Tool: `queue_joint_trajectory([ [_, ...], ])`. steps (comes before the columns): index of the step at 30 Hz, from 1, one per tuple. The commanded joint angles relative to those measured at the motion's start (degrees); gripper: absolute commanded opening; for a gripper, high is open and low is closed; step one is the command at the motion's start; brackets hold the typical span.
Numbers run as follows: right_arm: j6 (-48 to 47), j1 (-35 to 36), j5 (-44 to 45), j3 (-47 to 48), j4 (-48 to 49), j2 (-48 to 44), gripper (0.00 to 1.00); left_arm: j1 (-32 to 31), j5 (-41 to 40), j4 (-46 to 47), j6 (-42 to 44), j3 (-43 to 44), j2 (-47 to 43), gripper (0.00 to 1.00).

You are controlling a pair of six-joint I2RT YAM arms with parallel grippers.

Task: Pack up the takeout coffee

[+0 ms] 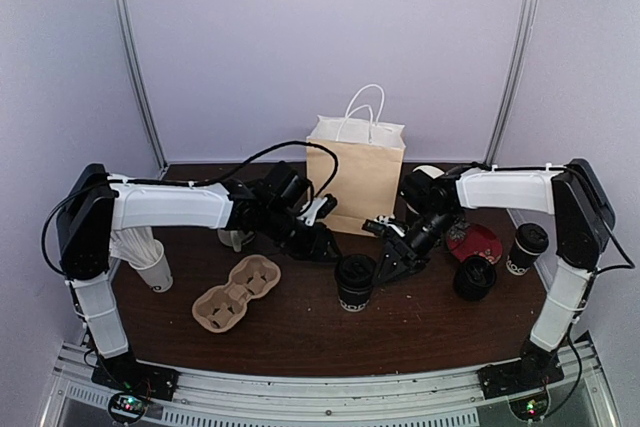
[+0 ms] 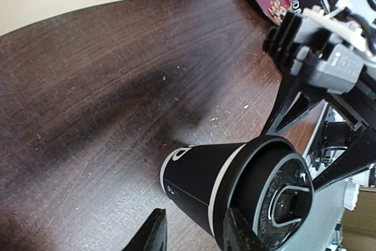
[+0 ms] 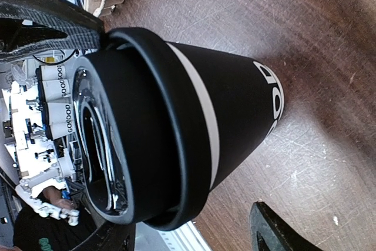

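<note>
A black takeout coffee cup with a black lid and white lettering stands upright on the dark table in front of the bag. My left gripper sits just left of it and my right gripper just right of it. The left wrist view has the cup ahead of the left gripper, which is partly open; one finger is close to the lid, the other stands apart. The right wrist view is filled by the cup. The right gripper is open beside its lidded end, one fingertip clear of the cup wall.
A brown paper bag with white handles stands open behind the cup. A cardboard cup carrier lies at the front left, and a white cup of sticks under the left arm. To the right are a red plate and two more black cups.
</note>
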Motion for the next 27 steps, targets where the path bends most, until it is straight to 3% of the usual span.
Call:
queue_joint_trajectory([
  [1, -1.6, -0.3, 11.4, -1.4, 4.8, -1.3, 0.68, -1.6, -6.2, -11.0, 2.9, -1.5, 0.2, 0.35],
  [7, -4.5, -0.4, 3.9, 0.7, 2.3, -6.5, 0.73, -2.2, -4.4, -7.5, 2.2, 1.7, -4.2, 0.40],
  [20, -5.1, -0.5, 2.0, -2.9, 3.6, -12.5, 0.76, -2.2, -4.2, -5.7, 3.6, 2.5, -8.9, 0.55],
  [27, -2.3, -0.5, -0.5, -4.0, 7.0, -9.3, 0.61, -2.2, -1.3, -3.3, 5.1, 3.1, -7.3, 0.57],
])
